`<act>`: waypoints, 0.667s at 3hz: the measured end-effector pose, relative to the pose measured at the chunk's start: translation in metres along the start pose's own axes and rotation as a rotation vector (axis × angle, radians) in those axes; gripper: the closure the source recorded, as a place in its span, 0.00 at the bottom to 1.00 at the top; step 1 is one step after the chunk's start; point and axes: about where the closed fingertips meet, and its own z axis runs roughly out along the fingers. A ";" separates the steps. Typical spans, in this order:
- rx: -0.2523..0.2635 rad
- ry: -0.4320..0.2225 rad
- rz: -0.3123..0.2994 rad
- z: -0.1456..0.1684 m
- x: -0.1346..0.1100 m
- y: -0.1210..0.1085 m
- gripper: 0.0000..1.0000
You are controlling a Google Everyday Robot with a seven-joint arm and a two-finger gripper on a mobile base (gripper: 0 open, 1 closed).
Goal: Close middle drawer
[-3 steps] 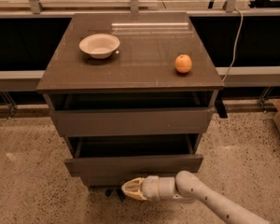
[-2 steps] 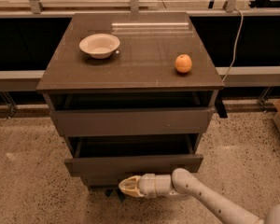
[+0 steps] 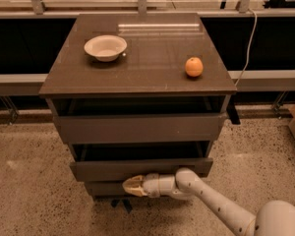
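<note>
Hand point(image 3: 132, 186) sits just below the open middle drawer point(image 3: 108, 170).

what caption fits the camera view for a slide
Claw by front of open middle drawer; bowl and orange on cabinet top.

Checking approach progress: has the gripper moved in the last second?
Yes. Against the still tabletop, the gripper has moved in toward the cabinet and edged left, nearing the lower edge of the middle drawer.

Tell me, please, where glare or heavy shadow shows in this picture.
Camera view: a pale glare streak crosses the far end of the tabletop; the gaps above the top drawer and middle drawer are deeply shadowed; the gripper, at the lower edge of the middle drawer's front, is well lit.
</note>
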 end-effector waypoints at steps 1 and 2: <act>0.003 -0.003 -0.004 0.000 -0.003 -0.004 1.00; 0.015 -0.014 -0.018 0.000 -0.013 -0.017 1.00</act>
